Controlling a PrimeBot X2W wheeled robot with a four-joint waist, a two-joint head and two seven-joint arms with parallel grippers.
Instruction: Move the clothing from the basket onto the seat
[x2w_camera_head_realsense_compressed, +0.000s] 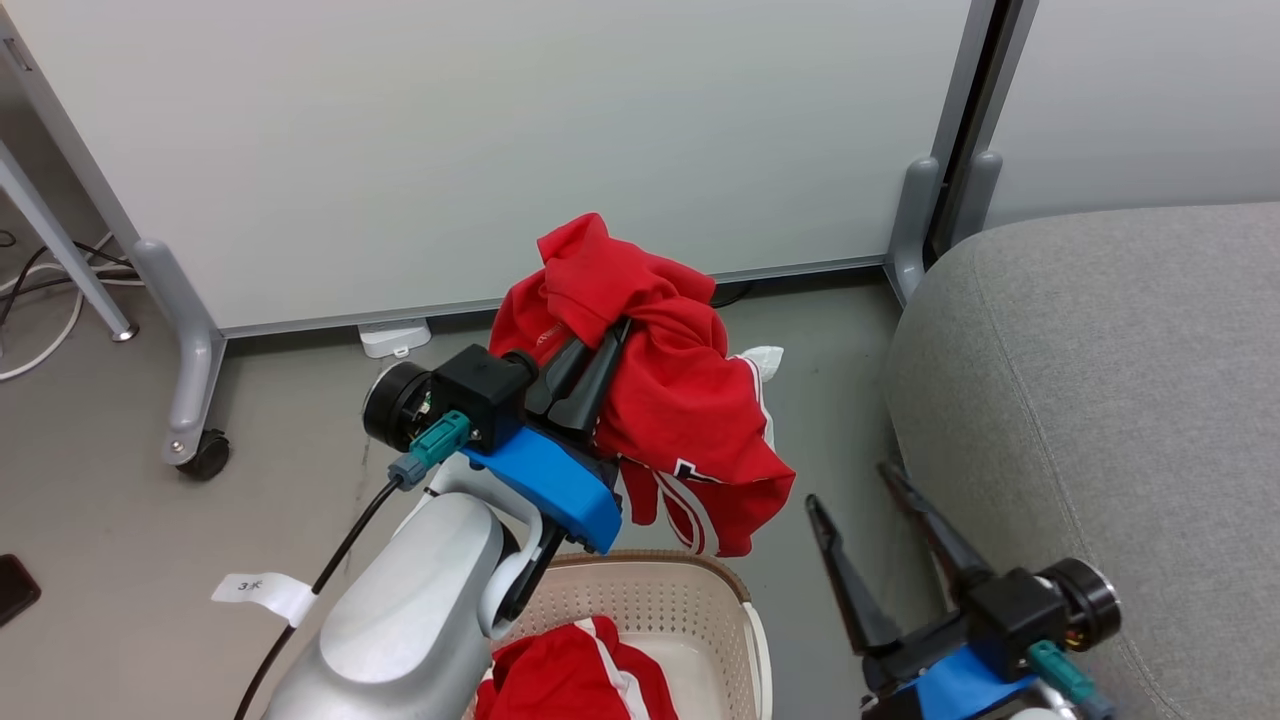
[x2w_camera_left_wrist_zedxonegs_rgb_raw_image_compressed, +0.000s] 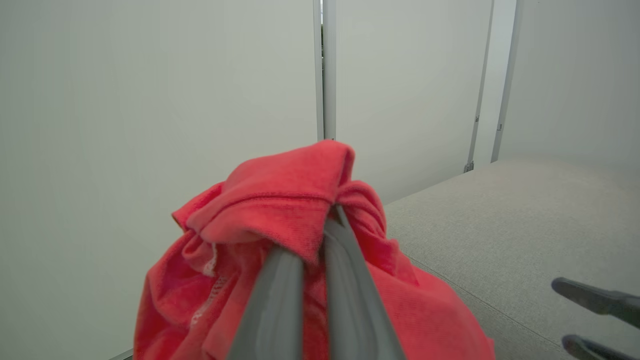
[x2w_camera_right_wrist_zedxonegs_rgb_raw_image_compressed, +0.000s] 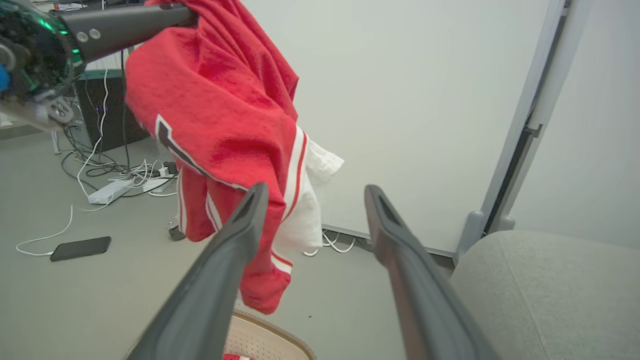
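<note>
One soft red jersey with white stripes (x2w_camera_head_realsense_compressed: 690, 410) hangs above the cream plastic basket with holes (x2w_camera_head_realsense_compressed: 655, 600), pinched in the left gripper (x2w_camera_head_realsense_compressed: 612, 340). The right gripper (x2w_camera_head_realsense_compressed: 848, 485) is spread wide and empty beside the big grey cushion seat (x2w_camera_head_realsense_compressed: 1100, 400). The jersey looks light and floppy, so grab a bunched fold.

Pale partition panels (x2w_camera_head_realsense_compressed: 500, 150) stand at the far side on grey legs (x2w_camera_head_realsense_compressed: 190, 340). Grey floor (x2w_camera_head_realsense_compressed: 120, 520) below, a white power strip (x2w_camera_right_wrist_zedxonegs_rgb_raw_image_compressed: 107, 192) lying at left.
</note>
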